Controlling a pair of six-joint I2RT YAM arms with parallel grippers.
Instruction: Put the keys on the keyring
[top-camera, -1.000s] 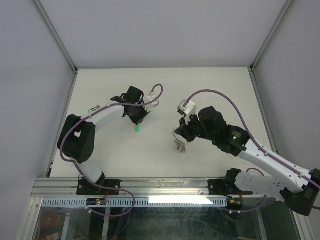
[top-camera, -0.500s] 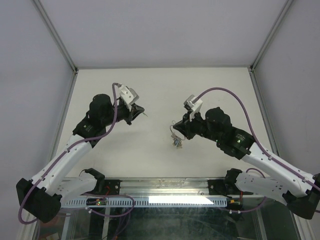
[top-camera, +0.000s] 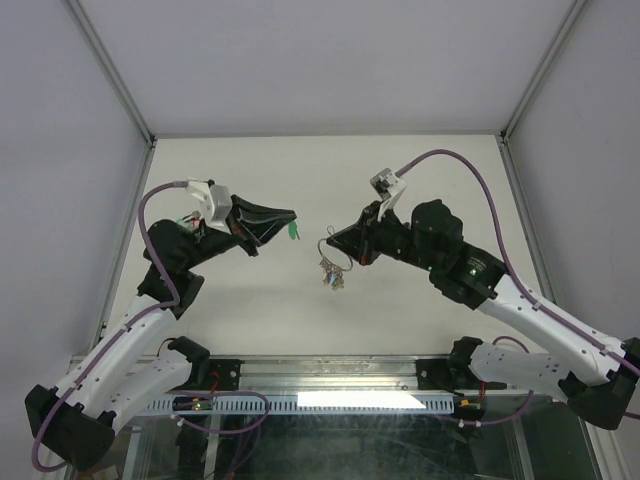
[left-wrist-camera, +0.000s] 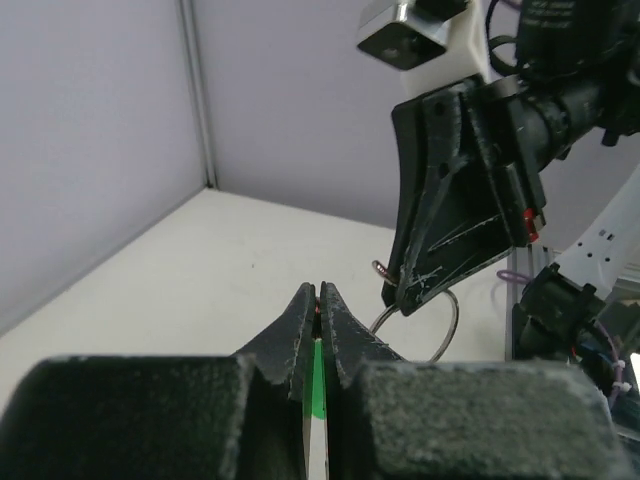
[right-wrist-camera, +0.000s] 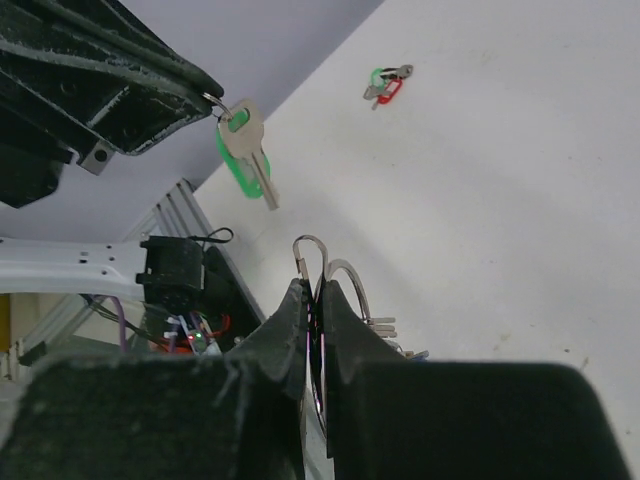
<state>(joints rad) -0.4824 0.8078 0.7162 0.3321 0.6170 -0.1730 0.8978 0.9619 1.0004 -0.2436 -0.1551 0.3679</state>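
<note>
My left gripper (top-camera: 291, 219) is shut on a silver key with a green tag (top-camera: 293, 233) and holds it in the air over the table's middle. In the left wrist view the green tag (left-wrist-camera: 317, 368) shows between its closed fingers (left-wrist-camera: 320, 292). My right gripper (top-camera: 331, 238) is shut on the thin silver keyring (top-camera: 329, 251), with a bunch of small keys (top-camera: 330, 278) hanging below. The two grippers point at each other, a short gap apart. The right wrist view shows the ring (right-wrist-camera: 312, 243) clamped at its jaws (right-wrist-camera: 315, 287) and the green key (right-wrist-camera: 247, 150) ahead. No yellow key is in view.
A small key bundle with a green ring and a red tag (right-wrist-camera: 387, 85) lies on the white table (top-camera: 420, 170) behind the left arm. Grey walls with metal posts enclose three sides. The aluminium rail (top-camera: 330, 372) runs along the near edge.
The left arm has lifted the green key off the table. The right gripper has moved left and up with the keyring, so the tips now face each other closely.
</note>
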